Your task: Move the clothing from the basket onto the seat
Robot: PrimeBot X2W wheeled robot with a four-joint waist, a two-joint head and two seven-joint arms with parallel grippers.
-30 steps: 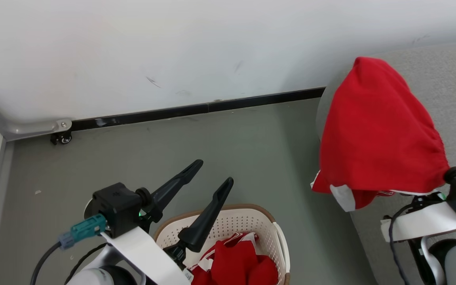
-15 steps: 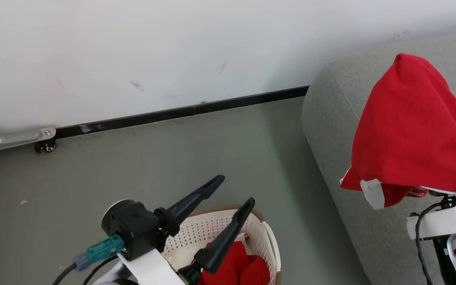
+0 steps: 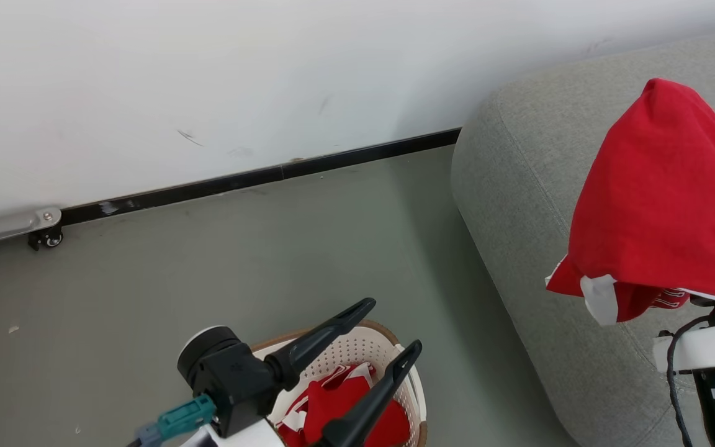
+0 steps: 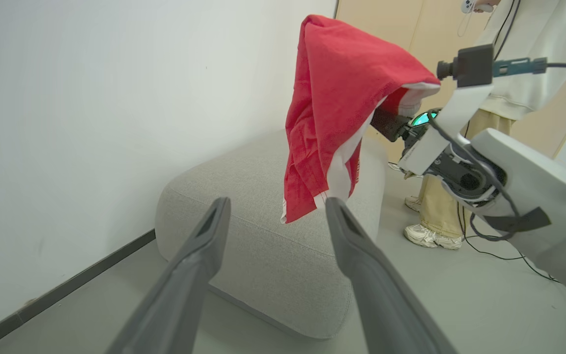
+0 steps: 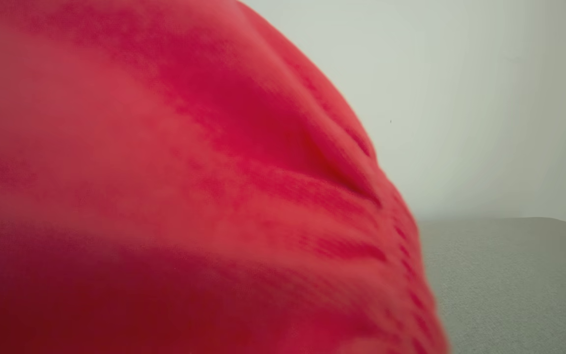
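Note:
A red garment with white trim (image 3: 661,205) is draped over my right gripper and hides its fingers. It hangs above the grey seat (image 3: 519,186), clear of the cushion in the left wrist view, where the garment (image 4: 337,108) hangs over the seat (image 4: 243,196). Blurred red cloth (image 5: 165,196) covers most of the right wrist view. The cream basket (image 3: 357,354) stands on the floor at the bottom, with more red clothing (image 3: 339,403) inside. My left gripper (image 3: 394,323) is open and empty over the basket.
A white wall with a black baseboard (image 3: 258,177) runs behind. A small caster (image 3: 47,239) sits at the far left. A person (image 4: 523,49) stands past the seat, shoes (image 4: 430,236) beside cables on the grey floor (image 3: 239,261).
The head camera has swung right, so more of the seat shows. My right arm has carried the garment from the seat's left edge farther in over the cushion. Both grippers keep their state.

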